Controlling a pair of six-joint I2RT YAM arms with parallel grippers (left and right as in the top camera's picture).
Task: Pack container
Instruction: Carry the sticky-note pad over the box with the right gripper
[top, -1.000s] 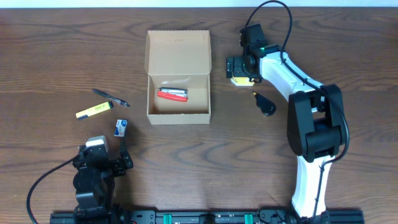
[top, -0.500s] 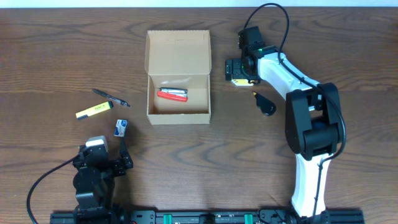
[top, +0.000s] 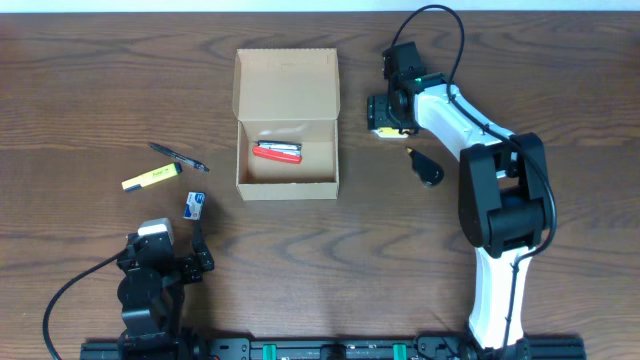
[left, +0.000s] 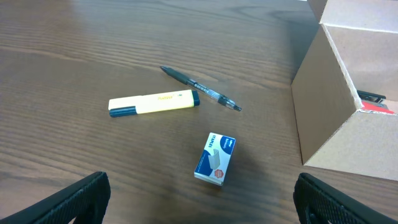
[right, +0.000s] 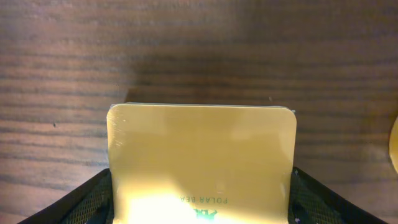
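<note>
Container: the tan cardboard box (top: 287, 125) sits left of table centre, open, flap lid laid back toward the far edge.
Inside the container: a red-and-silver item (top: 277, 151) lies on the floor. It is too small to identify from overhead, and the left wrist view shows only a sliver of it past the box wall.
Right gripper (right: 200, 176): down at the table just right of the container, straddling a yellow wrapped pad (right: 202, 155).
Right grip: the mesh fingers (right: 87, 202) sit close against both sides of the pad. I cannot tell whether they press it or only flank it.
Pad: the near end is cut off by the frame, and its print is upside down and only partly readable.
Right wrist frame edge: a pale curved shape (right: 394, 146) is cut off and cannot be identified.
Black object (top: 428, 168): on the table near the right arm, apart from the pad, with a small orange tip. What it is stays unclear.
Left gripper (left: 199, 186): near the front-left edge, spread wide with nothing between its fingers (left: 74, 199), only their tips in frame.
Left-side items: a pen (top: 180, 157), a yellow highlighter (top: 151, 177) and a small blue-and-white box (top: 195, 205) lie apart from one another, left of the container.
Open room: bare wooden table (top: 330, 260) lies between the container and the front edge, and between the container's right wall and the pad.
</note>
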